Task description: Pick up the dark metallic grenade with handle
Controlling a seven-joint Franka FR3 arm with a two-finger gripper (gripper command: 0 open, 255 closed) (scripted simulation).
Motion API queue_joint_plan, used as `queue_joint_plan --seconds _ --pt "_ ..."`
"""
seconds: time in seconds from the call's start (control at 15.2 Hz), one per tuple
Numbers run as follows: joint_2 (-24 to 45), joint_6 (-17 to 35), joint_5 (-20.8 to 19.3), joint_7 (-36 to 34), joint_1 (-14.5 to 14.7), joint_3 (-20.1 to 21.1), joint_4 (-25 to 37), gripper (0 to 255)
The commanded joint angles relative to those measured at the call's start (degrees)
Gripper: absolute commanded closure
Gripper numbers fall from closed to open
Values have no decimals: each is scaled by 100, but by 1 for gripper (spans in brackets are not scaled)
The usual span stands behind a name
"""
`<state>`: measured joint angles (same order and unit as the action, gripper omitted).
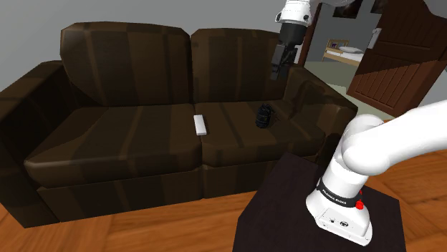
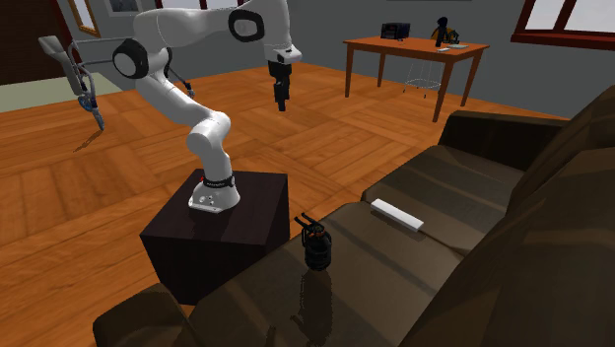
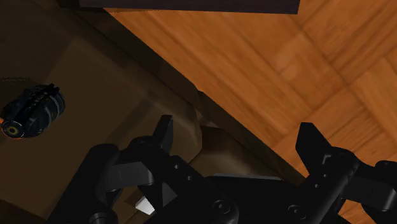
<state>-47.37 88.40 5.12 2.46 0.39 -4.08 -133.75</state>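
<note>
The reach is being judged as the step in hand. The gripper (image 1: 276,70) is being held high above the sofa (image 1: 107,136), well apart from the grenade (image 1: 264,116). The grenade is sitting on the seat cushion nearer the stand (image 1: 286,197), apart from the white remote (image 1: 201,125). Nothing is being gripped, and the fingers (image 3: 164,135) are being held wide apart. In the wrist view the grenade is lying off to one side of them, not between them. For a clean pick, the hand should be centred over the body, the jaws set astride it, and the descent made slowly, since it may be tipped on the cushion. The arm (image 1: 387,143) is being stretched upward from the stand, with the hand pointing down.
</note>
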Motion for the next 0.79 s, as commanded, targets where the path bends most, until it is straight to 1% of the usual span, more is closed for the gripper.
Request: queue_joint_plan --seconds 0.0,0.33,0.73 --pt "0 0 0 0 0 0 0 0" --pt "500 779 -220 -135 -311 -186 -311 0" --pt "1241 1699 -452 -317 -678 -438 -518 0"
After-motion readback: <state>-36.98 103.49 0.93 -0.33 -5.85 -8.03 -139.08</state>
